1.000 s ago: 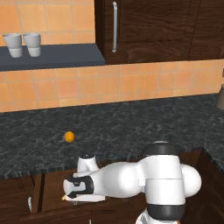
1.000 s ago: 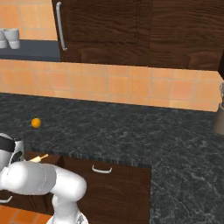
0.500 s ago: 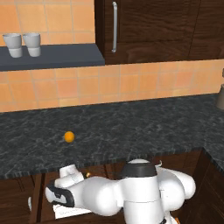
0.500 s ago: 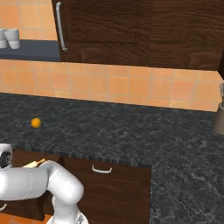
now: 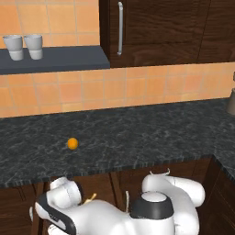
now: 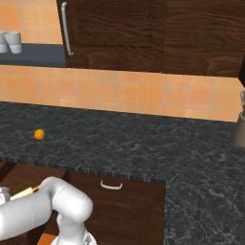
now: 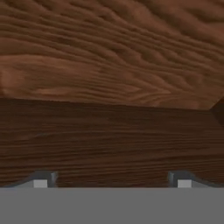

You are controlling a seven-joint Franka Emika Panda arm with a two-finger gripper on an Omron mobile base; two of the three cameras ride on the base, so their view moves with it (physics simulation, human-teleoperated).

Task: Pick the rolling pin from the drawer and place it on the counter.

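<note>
Kitchen counter (image 5: 137, 133): orange ball (image 5: 72, 143) lies on it. Below, my arm reaches into the drawer (image 7: 109, 65); gripper (image 7: 111, 183) fingers spread wide, empty. Pin (image 6: 26, 192): one tan end peeks beside my arm in the drawer.

i count two cups (image 5: 24, 47) on the one shelf (image 5: 55, 60) far left, one orange ball (image 5: 72, 143) on the one counter (image 5: 137, 133), one rolling pin (image 6: 25, 193) showing near left, one cabinet door (image 5: 151, 32), and two drawer handles (image 6: 111, 185).
</note>
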